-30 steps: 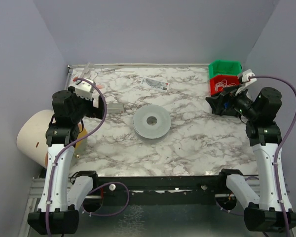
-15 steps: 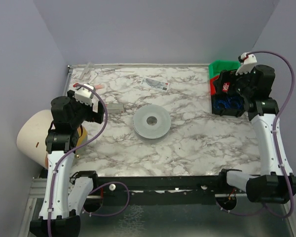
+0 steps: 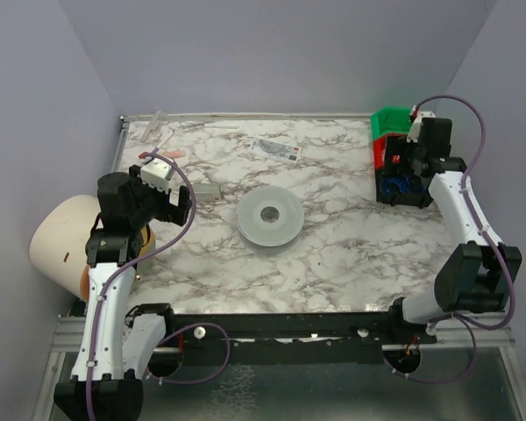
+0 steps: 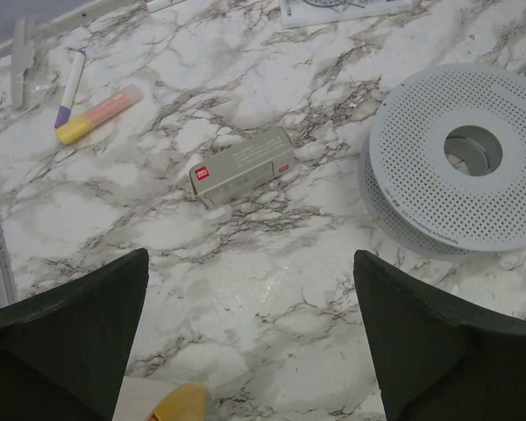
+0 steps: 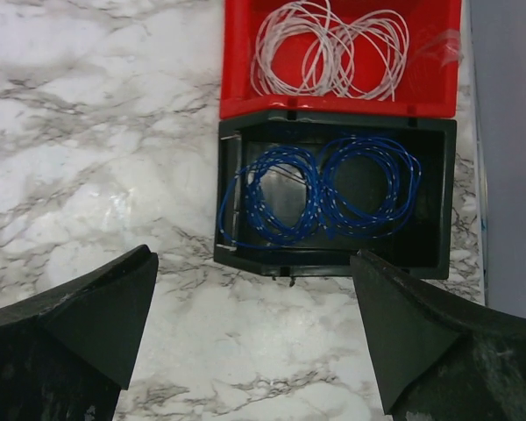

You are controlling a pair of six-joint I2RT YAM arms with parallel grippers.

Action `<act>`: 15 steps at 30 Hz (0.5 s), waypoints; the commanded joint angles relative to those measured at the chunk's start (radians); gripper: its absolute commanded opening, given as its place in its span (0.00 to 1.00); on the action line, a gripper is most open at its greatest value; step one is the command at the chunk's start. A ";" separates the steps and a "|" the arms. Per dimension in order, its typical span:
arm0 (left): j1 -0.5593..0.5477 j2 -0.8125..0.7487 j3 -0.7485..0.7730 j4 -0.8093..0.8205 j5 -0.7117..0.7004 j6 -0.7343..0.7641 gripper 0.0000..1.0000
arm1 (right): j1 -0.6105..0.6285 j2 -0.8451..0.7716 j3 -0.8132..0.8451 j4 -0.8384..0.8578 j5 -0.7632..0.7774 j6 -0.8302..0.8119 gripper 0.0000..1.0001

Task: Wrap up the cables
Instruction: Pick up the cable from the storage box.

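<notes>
Jaws on both arms gape wide, empty: right gripper (image 5: 252, 259) above coiled blue cables (image 5: 320, 197) in black plastic bin (image 5: 425, 254), two o'clock; left gripper (image 4: 251, 256), nine o'clock.

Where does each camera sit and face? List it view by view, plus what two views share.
Top external: above and behind the bases, looking down on the marble table; left arm and right arm both show.
Left wrist: on the left arm, looking down at the grey spool and small box; open jaws in lower corners.
Right wrist: on the right arm, looking down into the black bin of blue cable; open jaws in lower corners.
Shared: top external and left wrist both show the spool.
</notes>
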 commanded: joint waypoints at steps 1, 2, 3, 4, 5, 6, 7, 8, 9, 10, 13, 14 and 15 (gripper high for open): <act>0.006 0.016 -0.015 -0.008 0.053 0.024 0.99 | -0.005 0.084 -0.007 0.033 0.167 -0.010 0.96; 0.006 0.019 -0.019 -0.009 0.055 0.026 0.99 | -0.004 0.105 -0.008 0.043 0.183 -0.012 0.96; 0.006 0.025 -0.020 -0.009 0.055 0.029 0.99 | -0.005 0.121 -0.007 0.046 0.185 -0.014 0.96; 0.006 0.029 -0.024 -0.009 0.055 0.032 0.99 | -0.005 0.137 -0.005 0.048 0.188 -0.012 0.96; 0.006 0.034 -0.027 -0.009 0.053 0.037 0.99 | -0.006 0.152 -0.002 0.048 0.191 -0.009 0.95; 0.006 0.037 -0.029 -0.010 0.052 0.039 0.99 | -0.005 0.164 0.005 0.047 0.196 -0.006 0.95; 0.006 0.039 -0.030 -0.010 0.049 0.039 0.99 | -0.005 0.178 0.011 0.047 0.204 -0.007 0.94; 0.006 0.040 -0.031 -0.009 0.049 0.040 0.99 | -0.005 0.192 0.020 0.047 0.215 -0.009 0.93; 0.006 0.040 -0.029 -0.009 0.050 0.040 0.99 | -0.004 0.206 0.027 0.046 0.225 -0.011 0.91; 0.006 0.039 -0.029 -0.009 0.050 0.039 0.99 | -0.005 0.221 0.033 0.047 0.235 -0.013 0.91; 0.006 0.037 -0.034 -0.009 0.050 0.041 0.99 | -0.004 0.261 0.037 0.036 0.231 -0.016 0.80; 0.006 0.037 -0.037 -0.009 0.050 0.043 0.99 | -0.005 0.269 0.035 0.035 0.227 -0.016 0.79; 0.006 0.036 -0.039 -0.009 0.049 0.044 0.99 | -0.005 0.274 0.032 0.037 0.224 -0.016 0.77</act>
